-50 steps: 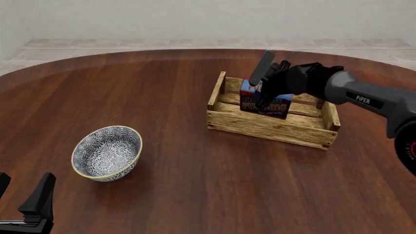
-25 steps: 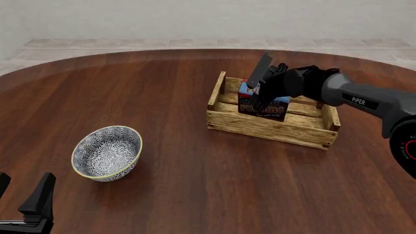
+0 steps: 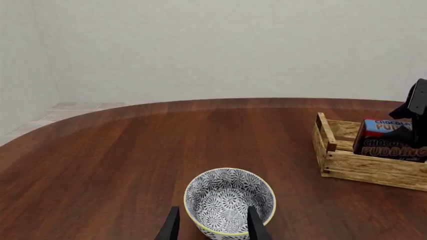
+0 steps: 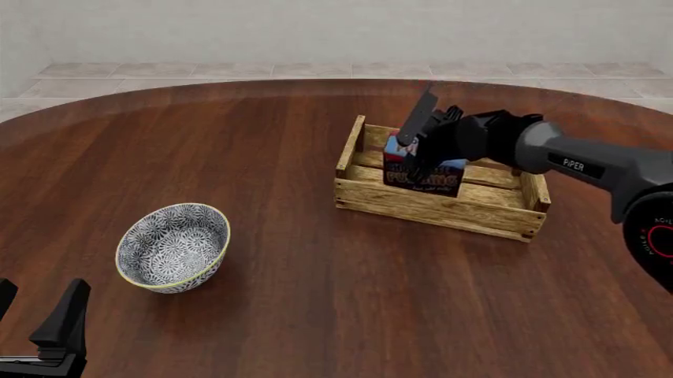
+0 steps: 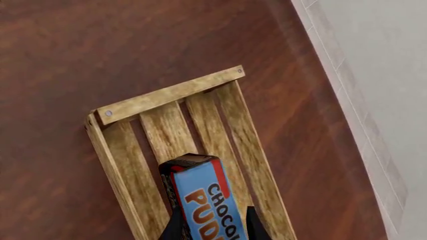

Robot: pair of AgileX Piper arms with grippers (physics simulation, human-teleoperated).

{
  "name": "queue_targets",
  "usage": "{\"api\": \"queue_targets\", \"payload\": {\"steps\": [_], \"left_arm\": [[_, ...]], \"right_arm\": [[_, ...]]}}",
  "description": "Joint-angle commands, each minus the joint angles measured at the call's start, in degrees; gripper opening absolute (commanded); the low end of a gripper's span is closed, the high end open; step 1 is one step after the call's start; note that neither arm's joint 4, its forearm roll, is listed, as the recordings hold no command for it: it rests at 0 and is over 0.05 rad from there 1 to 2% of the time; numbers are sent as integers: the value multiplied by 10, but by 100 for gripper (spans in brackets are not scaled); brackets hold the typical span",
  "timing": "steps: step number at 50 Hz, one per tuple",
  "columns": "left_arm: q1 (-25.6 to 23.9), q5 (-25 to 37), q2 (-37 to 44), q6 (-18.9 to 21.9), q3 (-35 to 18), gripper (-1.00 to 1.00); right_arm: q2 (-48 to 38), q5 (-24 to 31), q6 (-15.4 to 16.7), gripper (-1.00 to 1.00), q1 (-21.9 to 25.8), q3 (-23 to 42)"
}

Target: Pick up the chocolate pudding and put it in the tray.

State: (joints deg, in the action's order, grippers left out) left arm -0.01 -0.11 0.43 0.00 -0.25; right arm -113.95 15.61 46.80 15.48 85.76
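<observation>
Jaws of the right gripper clamp the chocolate pudding inside the tray.

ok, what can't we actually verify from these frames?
- Whether the blue-topped brown chocolate pudding carton rests on the slatted wooden tray floor: front view, near wall hides its base.
- Right hand contact with the carton: front view, its own body covers it; right wrist view, bottom edge crops it.
- Left hand: cropped by the bottom edge in left wrist and front views.
</observation>
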Motion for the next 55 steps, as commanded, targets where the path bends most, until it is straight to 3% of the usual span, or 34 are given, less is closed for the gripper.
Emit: {"api": "queue_targets", "payload": {"steps": [1, 55], "left_arm": [[0, 0, 0, 0, 0, 100], [0, 0, 0, 0, 0, 100]], "right_arm": [[-2, -4, -15, -100, 2, -1], [-23, -20, -27, -100, 3, -1]]}}
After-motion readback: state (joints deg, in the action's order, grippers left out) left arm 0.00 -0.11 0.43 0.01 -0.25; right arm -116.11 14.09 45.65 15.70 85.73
